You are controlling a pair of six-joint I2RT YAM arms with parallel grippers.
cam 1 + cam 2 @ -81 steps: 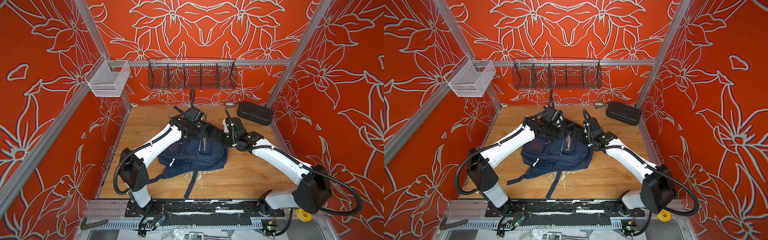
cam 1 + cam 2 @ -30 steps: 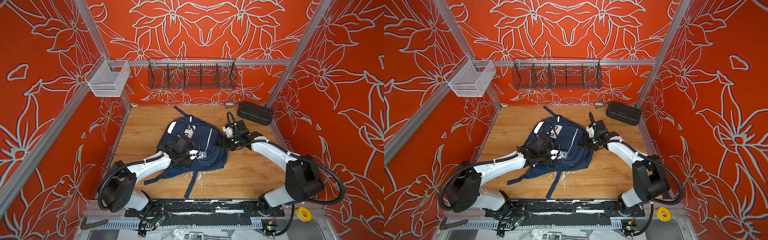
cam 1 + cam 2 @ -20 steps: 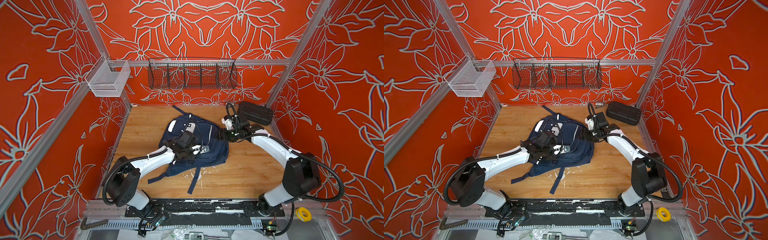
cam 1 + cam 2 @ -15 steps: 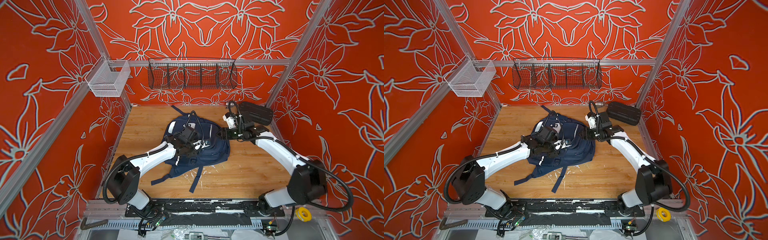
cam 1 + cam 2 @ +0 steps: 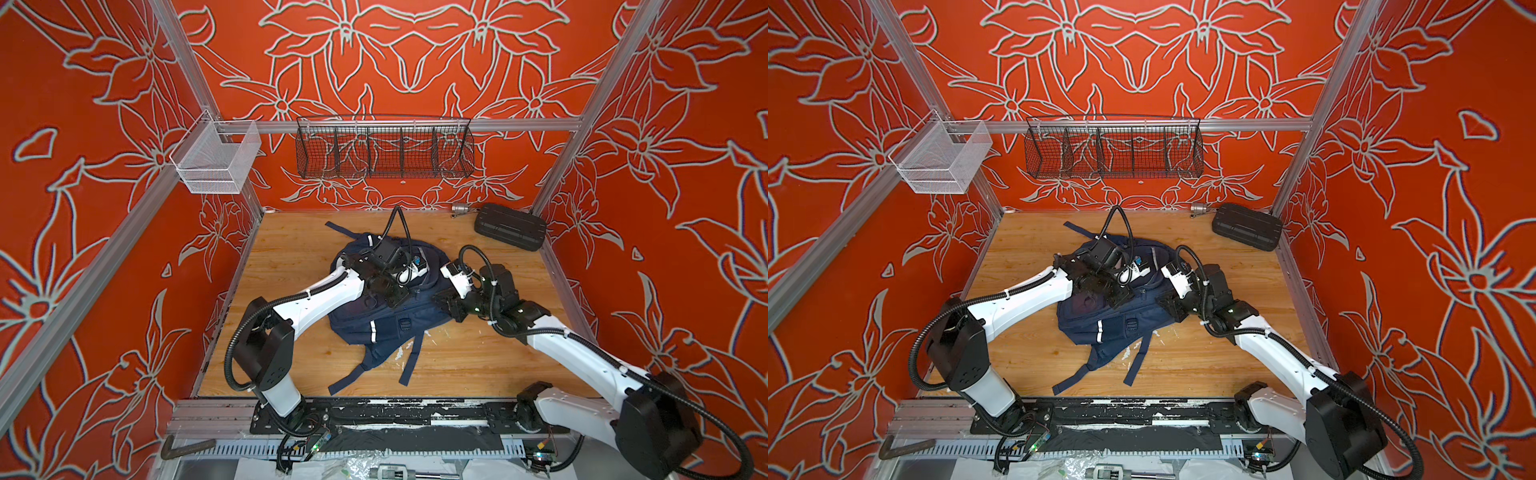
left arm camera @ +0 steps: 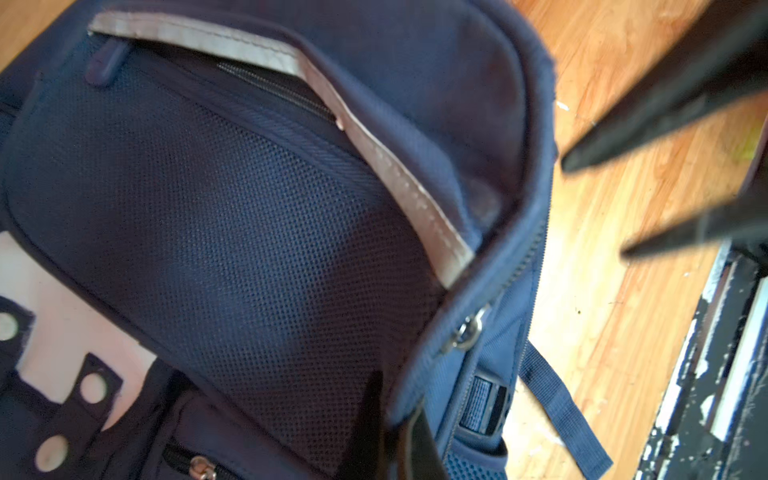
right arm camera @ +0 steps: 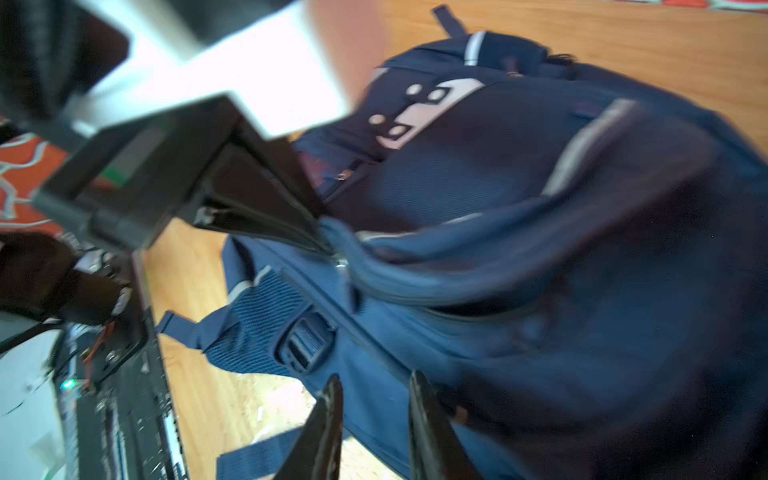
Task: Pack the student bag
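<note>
Position: bag [image 5: 386, 328] lies mid-table [image 5: 286, 249], front up, straps [image 5: 409, 361] loose toward the near rail.

Grip: left gripper [image 7: 322, 235] is clamped on the piped rim of the bag's opening, and the rim stands up in a fold. On the right gripper [image 7: 374, 380] the jaws are apart, tips low at the bag's side near the buckle [image 7: 305, 343]; no grip seen.

Obstruction: left arm [image 5: 316, 299] and its cable cover the bag's upper half in both top views.

Surroundings: case [image 5: 510, 226] in far right corner, well apart, with a small metal part [image 5: 459, 208] just beside it. Black basket [image 5: 384, 147] and white basket [image 5: 216, 158] hang on the rails above.
</note>
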